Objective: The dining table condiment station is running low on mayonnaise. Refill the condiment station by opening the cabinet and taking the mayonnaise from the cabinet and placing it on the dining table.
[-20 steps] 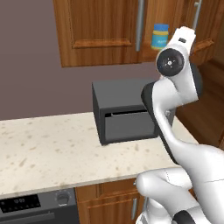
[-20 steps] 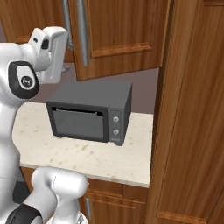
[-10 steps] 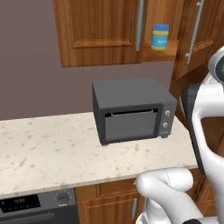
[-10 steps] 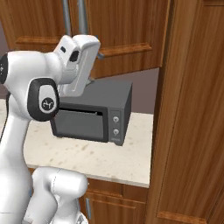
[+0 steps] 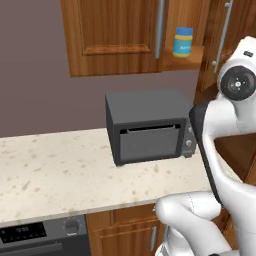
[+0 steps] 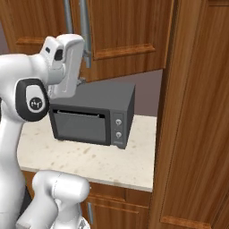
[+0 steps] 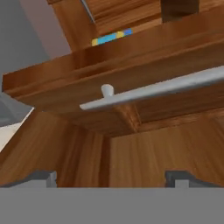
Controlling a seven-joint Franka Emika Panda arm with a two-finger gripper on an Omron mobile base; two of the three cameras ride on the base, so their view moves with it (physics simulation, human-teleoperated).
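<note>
The mayonnaise (image 5: pixel 183 42), a small jar with a blue lid, stands on the cabinet's open shelf (image 5: pixel 186 56); a strip of its blue and yellow label (image 7: pixel 111 38) peeks over a wooden edge in the hand view. The cabinet's left door (image 5: pixel 114 35) is shut, and its right door (image 5: pixel 218 45) is swung open. My gripper (image 7: pixel 111 177) is open and empty, with its fingertips (image 7: pixel 43 176) far apart, and it looks at the grey bar handle (image 7: pixel 162 89) of a door from close by. In the right base view the hand (image 6: pixel 67 67) is in front of the lower part of the cabinet doors, above the oven.
A dark grey countertop oven (image 5: pixel 147 132) sits on the beige speckled counter (image 5: pixel 55 175) under the cabinet. A tall brown wood panel (image 6: pixel 197 116) closes off the right side. A stove front (image 5: pixel 35 235) lies low on the left. My upper arm (image 5: pixel 235 85) stands at the right.
The arm has pulled back from in front of the open shelf and swung right and down. The mayonnaise is uncovered and has not moved.
</note>
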